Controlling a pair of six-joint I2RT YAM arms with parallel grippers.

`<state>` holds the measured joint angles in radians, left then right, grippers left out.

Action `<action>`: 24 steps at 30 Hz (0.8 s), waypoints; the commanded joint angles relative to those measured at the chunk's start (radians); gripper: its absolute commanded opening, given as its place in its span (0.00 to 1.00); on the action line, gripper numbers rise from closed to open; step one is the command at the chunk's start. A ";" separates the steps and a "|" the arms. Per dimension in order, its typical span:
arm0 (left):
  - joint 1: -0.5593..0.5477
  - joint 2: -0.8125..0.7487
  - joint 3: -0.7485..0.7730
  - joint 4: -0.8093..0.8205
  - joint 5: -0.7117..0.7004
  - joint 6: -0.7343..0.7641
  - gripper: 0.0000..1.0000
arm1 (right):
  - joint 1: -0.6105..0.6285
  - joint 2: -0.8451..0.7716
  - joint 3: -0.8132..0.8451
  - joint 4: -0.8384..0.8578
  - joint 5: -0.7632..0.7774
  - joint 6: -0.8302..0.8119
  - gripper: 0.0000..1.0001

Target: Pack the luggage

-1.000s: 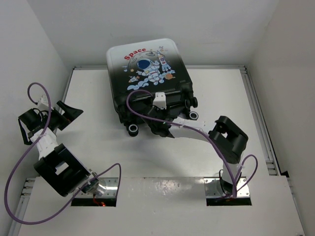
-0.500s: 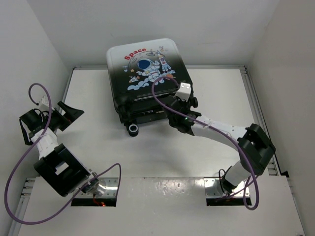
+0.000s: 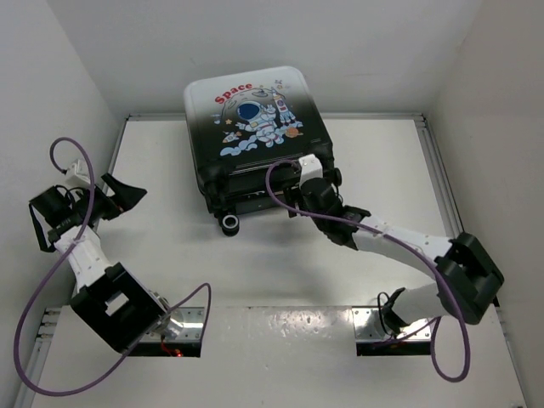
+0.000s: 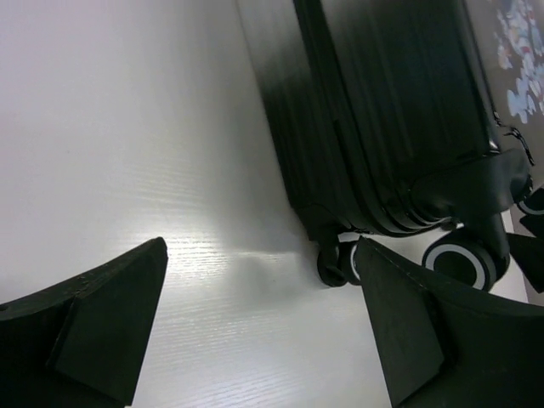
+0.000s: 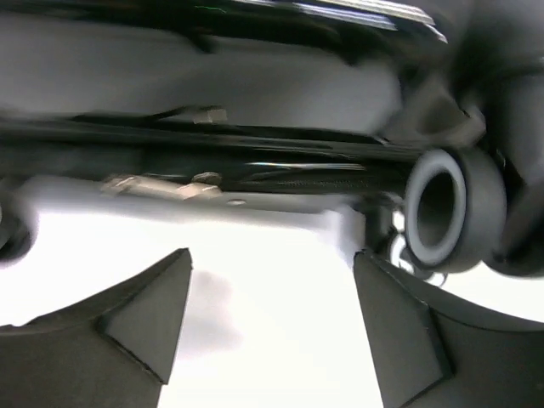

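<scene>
Starting well to the left of the luggage (image 3: 251, 136), we find the left gripper (image 3: 125, 192) well above the table (image 3: 170, 153), its two fingers spread wide with only bare white surface between them. In its own wrist view the left gripper (image 4: 261, 255) faces the luggage's dark ribbed side (image 4: 382, 110) and a black wheel with a pale rim (image 4: 459, 259), well apart from both.

The luggage itself lies flat at the far middle of the table, printed side up (astronaut and red "Space" facing the camera), its far end near the back wall. From above, its two shells lie together, so we cannot see anything inside. One wheel (image 3: 229, 223) sticks out at its near left corner.

At the luggage's near right edge is the right gripper (image 3: 297, 197), just beside the shell. Its wrist view shows the right gripper (image 5: 272, 263) with fingers parted, pinching nothing, the blurred underside (image 5: 212, 102) ahead and a grey-rimmed wheel (image 5: 446, 221) close on the right.
</scene>
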<state>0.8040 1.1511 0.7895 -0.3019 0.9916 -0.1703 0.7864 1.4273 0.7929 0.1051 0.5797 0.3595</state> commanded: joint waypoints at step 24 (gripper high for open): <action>-0.097 -0.093 0.171 -0.266 0.033 0.390 0.92 | -0.156 -0.005 -0.006 0.076 -1.038 -1.156 0.49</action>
<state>0.7208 1.0779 0.9211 -0.5758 1.0191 0.1909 0.6037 1.4147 0.7799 0.0525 -0.4202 -0.7109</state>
